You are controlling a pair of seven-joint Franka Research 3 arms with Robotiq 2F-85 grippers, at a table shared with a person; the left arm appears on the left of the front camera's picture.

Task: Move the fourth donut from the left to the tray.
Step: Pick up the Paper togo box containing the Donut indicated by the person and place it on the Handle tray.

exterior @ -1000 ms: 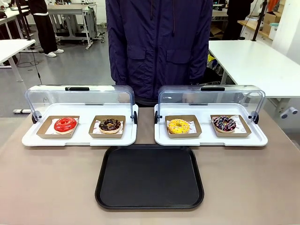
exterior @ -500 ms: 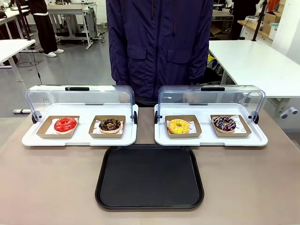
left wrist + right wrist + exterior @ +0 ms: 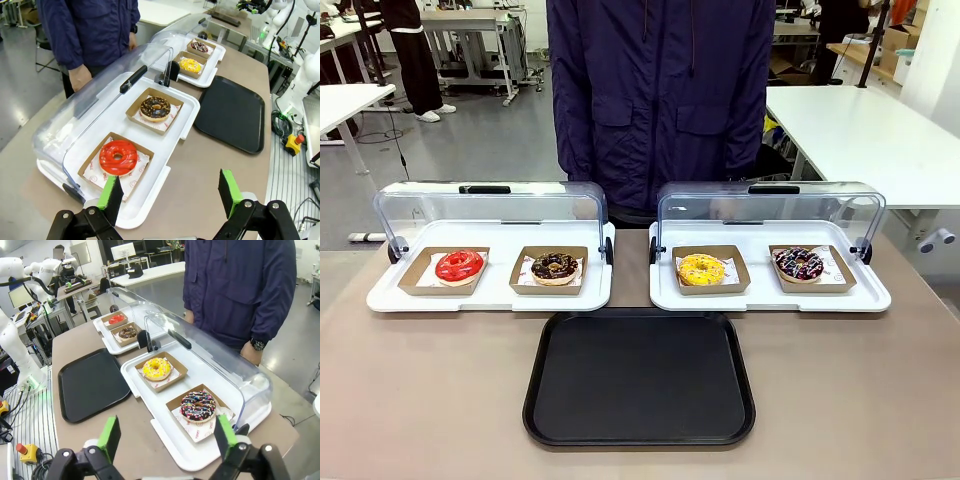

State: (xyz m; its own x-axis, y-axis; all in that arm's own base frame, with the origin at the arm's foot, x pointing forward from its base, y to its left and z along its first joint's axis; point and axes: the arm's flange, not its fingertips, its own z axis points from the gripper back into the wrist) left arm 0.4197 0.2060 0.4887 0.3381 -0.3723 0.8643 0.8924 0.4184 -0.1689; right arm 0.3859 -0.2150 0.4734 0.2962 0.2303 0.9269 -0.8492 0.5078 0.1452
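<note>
The fourth donut [image 3: 799,264] is a chocolate ring with coloured sprinkles, lying in a brown cardboard holder at the right end of the right white display tray [image 3: 865,296]. It shows close in the right wrist view [image 3: 198,406] and far off in the left wrist view [image 3: 199,47]. The black tray [image 3: 639,376] lies bare at the table's near middle [image 3: 91,384] [image 3: 231,110]. My right gripper [image 3: 166,437] hangs open above the table's right end, short of that donut. At the left end, my left gripper [image 3: 170,192] is open, near a red donut [image 3: 118,157].
The donuts from the left are red [image 3: 459,265], chocolate with crumbs [image 3: 555,266], yellow [image 3: 701,268]. Both display trays have clear domed lids [image 3: 490,212] raised at the back. A person in a dark jacket [image 3: 660,95] stands at the far side, hands down.
</note>
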